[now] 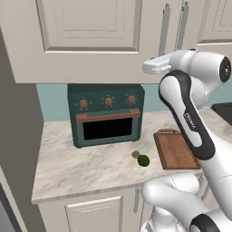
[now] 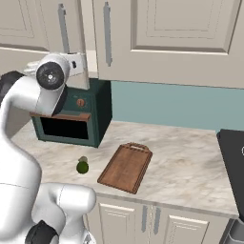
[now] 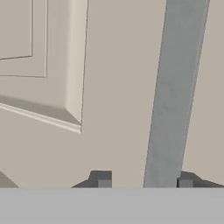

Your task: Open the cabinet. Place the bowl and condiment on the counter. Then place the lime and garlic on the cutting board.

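The cream cabinet is closed, so the bowl and the condiment are hidden from sight. My gripper is open right in front of the cabinet's left door, and its fingertips straddle the lower end of the long grey bar handle. The hand is raised just below that handle. On the counter the dark green lime lies touching or nearly touching the small tan garlic. The bare wooden cutting board lies to their right.
A dark green toaster oven stands at the back of the counter, under the cabinet. A black appliance borders the counter on the right. A grey wall panel closes off the left end.
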Motion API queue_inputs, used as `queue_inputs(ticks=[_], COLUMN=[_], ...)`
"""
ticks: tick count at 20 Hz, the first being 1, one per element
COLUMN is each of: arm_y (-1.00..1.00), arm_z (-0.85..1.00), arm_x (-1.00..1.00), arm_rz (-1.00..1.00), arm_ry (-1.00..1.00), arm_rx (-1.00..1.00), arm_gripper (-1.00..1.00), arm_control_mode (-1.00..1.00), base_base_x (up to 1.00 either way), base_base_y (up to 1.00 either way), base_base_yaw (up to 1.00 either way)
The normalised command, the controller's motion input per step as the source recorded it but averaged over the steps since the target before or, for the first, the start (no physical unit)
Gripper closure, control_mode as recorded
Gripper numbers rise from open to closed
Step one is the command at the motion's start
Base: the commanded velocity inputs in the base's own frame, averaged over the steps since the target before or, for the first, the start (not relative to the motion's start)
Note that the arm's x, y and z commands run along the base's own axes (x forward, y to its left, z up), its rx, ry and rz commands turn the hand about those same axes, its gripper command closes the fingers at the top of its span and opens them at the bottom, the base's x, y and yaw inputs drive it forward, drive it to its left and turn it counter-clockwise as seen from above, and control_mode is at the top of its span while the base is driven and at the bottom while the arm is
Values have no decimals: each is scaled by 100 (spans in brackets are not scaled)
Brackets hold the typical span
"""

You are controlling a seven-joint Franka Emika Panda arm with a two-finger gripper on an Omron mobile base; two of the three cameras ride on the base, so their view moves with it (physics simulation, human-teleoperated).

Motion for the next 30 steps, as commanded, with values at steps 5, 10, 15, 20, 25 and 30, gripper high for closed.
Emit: queue_inputs(ticks=[5,10,15,20,25,30], arm_y=[100,100,100,100,100,100], arm_z=[14,15,5,5,3,2], arm_x=[-86,-86,-79,-82,-65,-36], arm_rz=[-5,-5,-7,-8,-6,-2], arm_ry=[0,0,1,0,1,8], arm_rx=[-3,-4,-5,-5,-5,-3], arm_gripper=[100,100,100,100,100,100], arm_control_mode=[-100,-100,-100,-100,-100,-100], base_base_x=[0,0,0,0,0,0], base_base_y=[0,0,0,0,0,0], base_base_yaw=[0,0,0,0,0,0])
